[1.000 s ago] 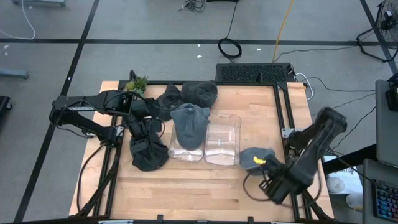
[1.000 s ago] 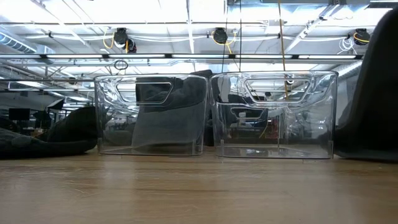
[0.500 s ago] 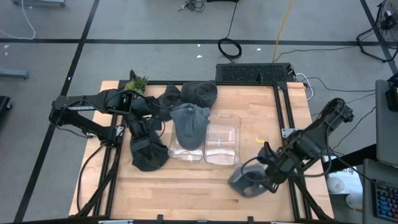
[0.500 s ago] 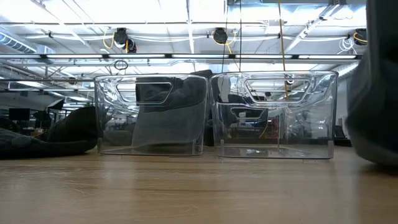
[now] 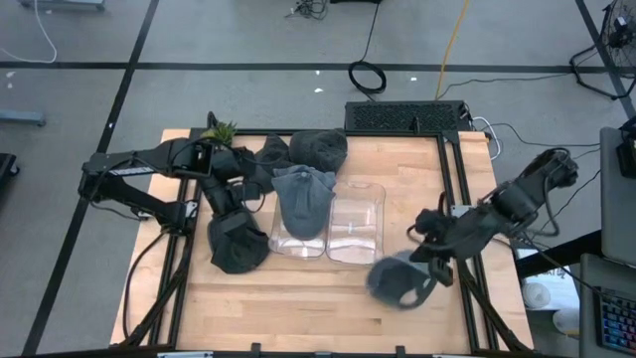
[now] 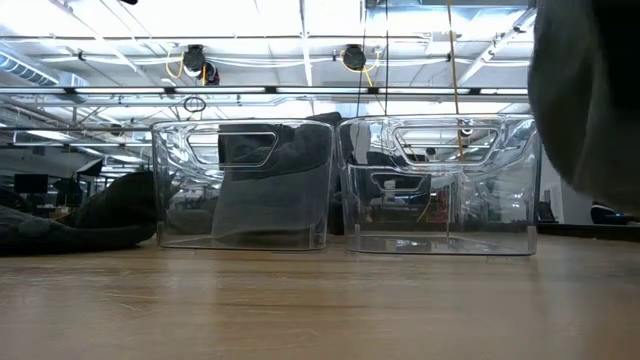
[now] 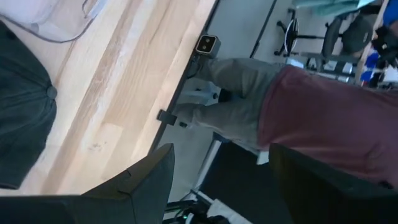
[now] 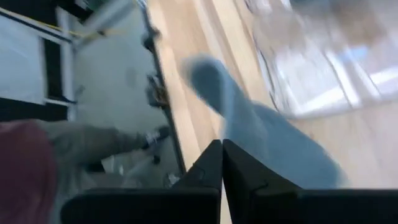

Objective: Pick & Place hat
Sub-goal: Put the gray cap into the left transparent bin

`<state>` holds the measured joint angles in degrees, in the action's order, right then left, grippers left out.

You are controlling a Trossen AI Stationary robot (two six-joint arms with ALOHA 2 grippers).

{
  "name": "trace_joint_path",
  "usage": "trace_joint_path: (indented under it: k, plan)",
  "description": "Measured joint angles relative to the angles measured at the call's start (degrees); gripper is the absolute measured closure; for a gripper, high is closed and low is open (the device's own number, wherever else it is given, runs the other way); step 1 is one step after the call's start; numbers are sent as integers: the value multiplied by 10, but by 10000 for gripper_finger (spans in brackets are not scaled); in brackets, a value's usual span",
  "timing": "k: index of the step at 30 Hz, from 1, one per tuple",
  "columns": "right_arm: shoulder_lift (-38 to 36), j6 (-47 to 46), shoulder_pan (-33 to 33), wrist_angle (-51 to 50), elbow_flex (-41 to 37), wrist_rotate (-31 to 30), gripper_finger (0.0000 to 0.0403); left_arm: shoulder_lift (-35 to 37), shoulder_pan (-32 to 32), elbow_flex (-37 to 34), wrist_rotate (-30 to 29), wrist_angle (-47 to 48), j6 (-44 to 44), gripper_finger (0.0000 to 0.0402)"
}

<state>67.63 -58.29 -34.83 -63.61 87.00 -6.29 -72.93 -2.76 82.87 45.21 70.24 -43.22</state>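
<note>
The right claw [image 5: 429, 267] is clenched on a grey-blue hat [image 5: 399, 281], its two dark fingers [image 8: 214, 171] pressed flat together over the cloth in the right wrist view. The hat hangs from it above the tabletop [image 5: 298, 298], just in front of the right-hand one of two clear bins [image 5: 356, 223]. Most of the hat is blurred in the wrist view, and in the low view only a dark edge of it [image 6: 590, 90] shows, cut off at the picture's upper right corner.

The left claw [image 5: 227, 191] stands open over the left side of the tabletop, nothing between its fingers [image 7: 140, 183]. It hovers near a dark hat [image 5: 238, 244] lying flat beside the left bin [image 5: 296, 237]. A grey hat [image 5: 301, 194] is draped over that bin's far rim. Two more dark hats [image 5: 318, 147] lie at the back edge; where one ends and the next begins is hard to make out.

Beyond the tabletop's edge, the left wrist view catches a person [image 7: 298, 106], seen only from torso to leg.
</note>
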Motion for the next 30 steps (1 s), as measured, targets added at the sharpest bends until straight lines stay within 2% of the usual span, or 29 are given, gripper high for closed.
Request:
trace_joint_path:
  k: [7, 15, 24, 27, 30]
  plan:
    - [-33, 98, 25, 40, 0, -11, 402, 0, -16, 0, 0, 0, -8, 131]
    - [-37, 119, 26, -36, 0, 20, 402, 0, -37, 0, -24, -20, -27, 131]
    - [-41, 168, 26, -1, 0, -13, 400, 0, -47, 0, -33, -74, -39, 131]
    - [-41, 189, 38, 15, 0, 2, 377, 0, -47, 0, -32, -73, -26, 131]
    - [-39, 198, 57, 29, 0, 23, 331, 0, -47, 0, -27, -73, -5, 131]
